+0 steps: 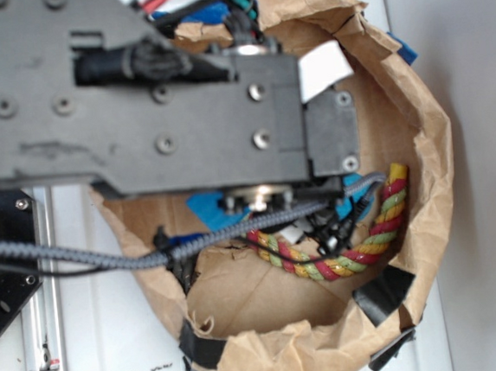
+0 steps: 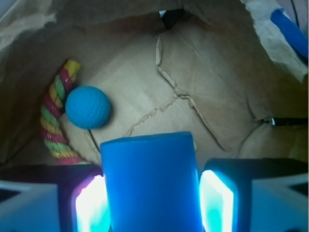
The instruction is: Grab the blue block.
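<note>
Wrist view: the blue block [image 2: 149, 181] fills the lower centre of the frame, standing between the two fingers [image 2: 91, 205] of the hand [image 2: 152, 203], whose inner pads glow pale cyan on either side and press against the block's flanks; the hand is thus closed on the block. Beyond the block lies the creased, torn floor of a brown paper bag [image 2: 203, 96]. A round teal ball [image 2: 88, 107] with a dimpled surface rests on that floor at left, touching a twisted rope [image 2: 54, 121] of red, yellow and green strands that curves along the bag's left wall. A strip of blue tape [image 2: 288, 30] shows on the bag's upper right edge.

Exterior view: seen from above, the robot arm [image 1: 136, 100] covers most of the bag's opening [image 1: 417, 136], so only a little of the block and the fingers can be made out here. The rope [image 1: 365, 236] curls along the bag's inner right side. A grey braided cable [image 1: 80, 256] runs from the left toward the arm's lower end. Black tape [image 1: 383, 293] patches the bag's rim. The bag sits on a white desk [image 1: 477, 217].
</note>
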### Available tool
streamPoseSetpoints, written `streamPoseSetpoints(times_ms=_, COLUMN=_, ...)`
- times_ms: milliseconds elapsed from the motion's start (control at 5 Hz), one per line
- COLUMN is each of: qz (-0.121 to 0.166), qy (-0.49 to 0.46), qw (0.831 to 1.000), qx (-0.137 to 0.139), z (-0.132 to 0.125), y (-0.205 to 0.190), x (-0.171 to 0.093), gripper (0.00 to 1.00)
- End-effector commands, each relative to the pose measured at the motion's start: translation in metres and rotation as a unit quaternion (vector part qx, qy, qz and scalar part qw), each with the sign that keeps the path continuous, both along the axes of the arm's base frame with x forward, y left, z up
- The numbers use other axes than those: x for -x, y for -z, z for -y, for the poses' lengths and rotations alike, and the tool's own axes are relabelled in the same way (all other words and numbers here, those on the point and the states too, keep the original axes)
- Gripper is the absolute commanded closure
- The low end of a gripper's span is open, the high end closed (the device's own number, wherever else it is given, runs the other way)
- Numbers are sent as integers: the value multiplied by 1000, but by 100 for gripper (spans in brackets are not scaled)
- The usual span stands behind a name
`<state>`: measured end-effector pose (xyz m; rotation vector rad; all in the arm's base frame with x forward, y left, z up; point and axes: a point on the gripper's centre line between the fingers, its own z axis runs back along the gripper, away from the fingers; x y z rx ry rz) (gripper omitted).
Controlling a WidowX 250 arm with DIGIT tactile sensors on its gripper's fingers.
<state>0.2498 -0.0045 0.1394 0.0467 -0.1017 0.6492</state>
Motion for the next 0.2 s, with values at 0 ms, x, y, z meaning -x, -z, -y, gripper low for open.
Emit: streamPoseSetpoints(times_ms=0, qz=72, qy=-25, qw=997, qx=22, z=-7, y=-23, x=-2, gripper=100)
